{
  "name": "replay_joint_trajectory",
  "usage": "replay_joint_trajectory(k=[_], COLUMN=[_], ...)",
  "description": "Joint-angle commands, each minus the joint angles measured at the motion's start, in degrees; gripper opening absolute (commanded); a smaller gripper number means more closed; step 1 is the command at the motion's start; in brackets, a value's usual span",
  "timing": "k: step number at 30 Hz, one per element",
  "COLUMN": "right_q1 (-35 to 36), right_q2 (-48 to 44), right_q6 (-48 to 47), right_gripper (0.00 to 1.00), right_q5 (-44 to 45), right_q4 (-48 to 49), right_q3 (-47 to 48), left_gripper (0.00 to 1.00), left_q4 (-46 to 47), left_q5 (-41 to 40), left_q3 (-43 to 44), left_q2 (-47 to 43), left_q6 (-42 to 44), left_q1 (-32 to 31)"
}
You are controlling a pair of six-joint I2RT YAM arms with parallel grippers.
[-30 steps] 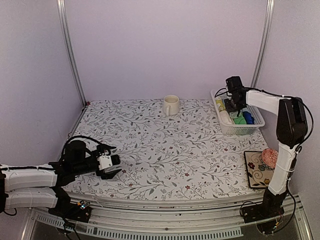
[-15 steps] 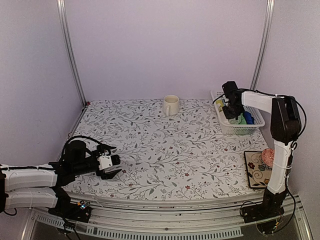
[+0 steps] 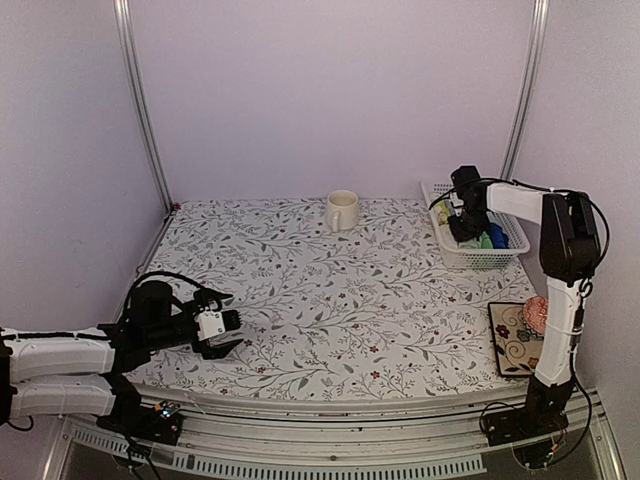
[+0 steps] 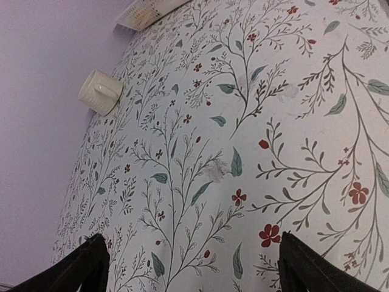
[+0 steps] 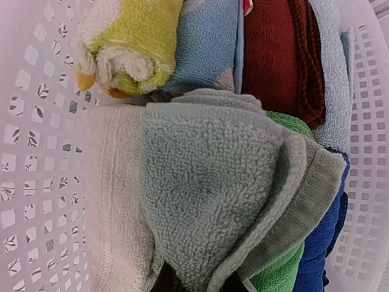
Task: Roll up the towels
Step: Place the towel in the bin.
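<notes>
The right claw (image 3: 468, 226) has come down into the white basket (image 3: 480, 258) at the desk's (image 3: 330, 290) far right corner. A second ago it hung higher over the basket's near end, and the right arm's upright link still stands near the desk's right edge. Its jaws are pinched narrow on a bunched fold of the sage green towel (image 5: 213, 182), which lies on top of the pile in the middle of the basket. The cream towel (image 5: 115, 182) lies just beside it, touching it, against the basket's perforated wall. Packed around them are a yellow cloth (image 5: 137, 36), a light blue cloth (image 5: 206, 42), a dark red cloth (image 5: 273, 55) and a deep blue cloth (image 5: 322, 243).

The left claw (image 3: 228, 332) has not moved. It rests low over the near left part of the desk, jaws spread wide with nothing between them, pointing right across the near part of the desk.
</notes>
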Motion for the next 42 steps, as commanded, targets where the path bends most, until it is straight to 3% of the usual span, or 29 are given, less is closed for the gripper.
replay_joint_trajectory(k=[1,11,18,20,39,42], right_q1=[-2.85,-4.56,-4.53,-4.57,-4.50,-4.48], right_q2=[4.23,5.43,0.79,-0.35,-5.58,-5.70], right_q6=[1.30,1.39,1.93,1.96,2.86,2.87], right_gripper=[0.02,0.13,0.47,0.52,0.55,0.50], right_q5=[-8.19,-15.36,-12.71,-11.53,-3.49,-3.60], right_q4=[-3.01,-4.44,-5.59,-5.96,-4.92,-4.72], right_q3=[1.28,1.37,1.32,1.20,0.05,-0.25], left_gripper=[0.97,0.97,0.97,0.97,0.97,0.97], left_q4=[0.35,0.19,-0.14,-0.28,-0.34,-0.38], left_q5=[0.80,1.21,1.38,1.46,1.55,1.64], left_q3=[-0.55,-0.59,-0.46,-0.48,-0.37,-0.43], left_q2=[-0.15,-0.15,-0.33,-0.61,-0.45,-0.30], left_q6=[0.14,0.31,0.26,0.18,0.00,0.03], left_q1=[0.65,0.69,0.66,0.70,0.67,0.65])
